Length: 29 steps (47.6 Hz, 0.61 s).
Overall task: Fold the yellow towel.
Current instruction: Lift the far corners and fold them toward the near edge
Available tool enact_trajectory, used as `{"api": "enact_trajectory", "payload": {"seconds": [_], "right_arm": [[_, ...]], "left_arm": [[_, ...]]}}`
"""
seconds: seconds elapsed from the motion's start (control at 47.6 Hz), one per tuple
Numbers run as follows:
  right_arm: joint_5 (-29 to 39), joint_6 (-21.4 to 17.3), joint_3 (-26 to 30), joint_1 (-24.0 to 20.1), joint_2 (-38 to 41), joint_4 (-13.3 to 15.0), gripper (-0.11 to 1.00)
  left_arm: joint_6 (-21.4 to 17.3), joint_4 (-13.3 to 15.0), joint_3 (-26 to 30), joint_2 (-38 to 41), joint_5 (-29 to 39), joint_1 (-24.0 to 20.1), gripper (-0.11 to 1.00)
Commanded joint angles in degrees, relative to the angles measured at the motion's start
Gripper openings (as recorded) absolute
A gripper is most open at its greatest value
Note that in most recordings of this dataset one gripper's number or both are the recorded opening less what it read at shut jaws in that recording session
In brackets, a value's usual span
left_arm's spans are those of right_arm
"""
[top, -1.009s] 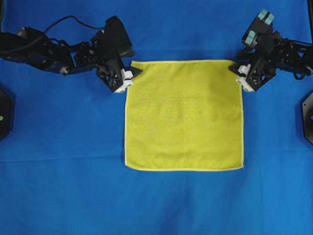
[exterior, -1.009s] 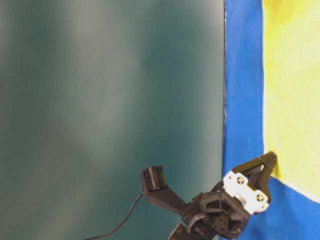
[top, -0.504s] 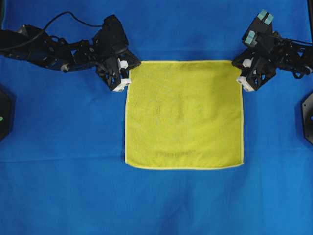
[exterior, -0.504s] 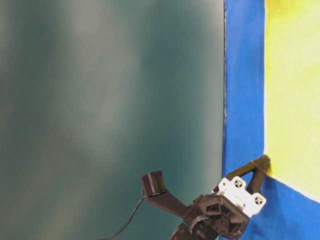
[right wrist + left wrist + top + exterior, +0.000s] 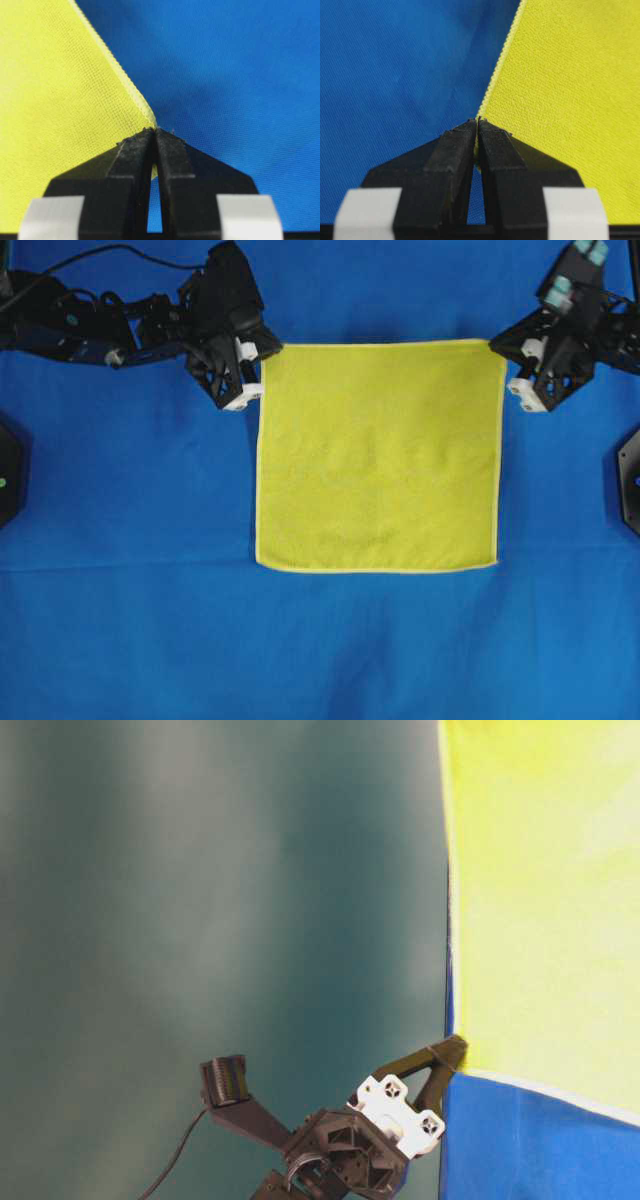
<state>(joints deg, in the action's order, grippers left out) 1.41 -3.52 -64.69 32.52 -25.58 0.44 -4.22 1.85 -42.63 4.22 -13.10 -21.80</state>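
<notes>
Pinching both far corners now — left gripper (image 5: 477, 122) clamped on the yellow towel (image 5: 378, 455) at its far-left corner, right gripper (image 5: 154, 131) clamped on the far-right one. Near hem lies flat on the blue tablecloth (image 5: 130, 620); far edge looks raised off it. To fold well: keep both grippers level w/ each other, carry far edge over to near hem, keep cloth taut — corners could slip. Behind: plain dark-green backdrop (image 5: 200, 900).
</notes>
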Motion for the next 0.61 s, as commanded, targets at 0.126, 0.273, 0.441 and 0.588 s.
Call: {"api": "enact_trajectory", "payload": {"seconds": [0.126, 0.273, 0.441, 0.588], "right_arm": [[1.8, -0.9, -0.7, -1.4, -2.5, -0.9, 0.02], [4.3, -4.1, -1.0, -6.9, -3.8, -1.1, 0.02], [7.6, -10.3, -1.1, -17.1, -4.7, -1.1, 0.02], [8.0, -16.7, -1.1, -26.5, -3.9, -1.1, 0.02]], "left_arm": [[0.7, -0.1, 0.5, -1.7, 0.5, 2.8, 0.01], [1.1, -0.1, 0.1, -2.7, 4.2, 7.1, 0.01], [1.3, 0.0, 0.1, -3.3, 9.7, 14.4, 0.01], [4.0, 0.1, 0.5, -2.7, 11.4, 21.1, 0.01]]}}
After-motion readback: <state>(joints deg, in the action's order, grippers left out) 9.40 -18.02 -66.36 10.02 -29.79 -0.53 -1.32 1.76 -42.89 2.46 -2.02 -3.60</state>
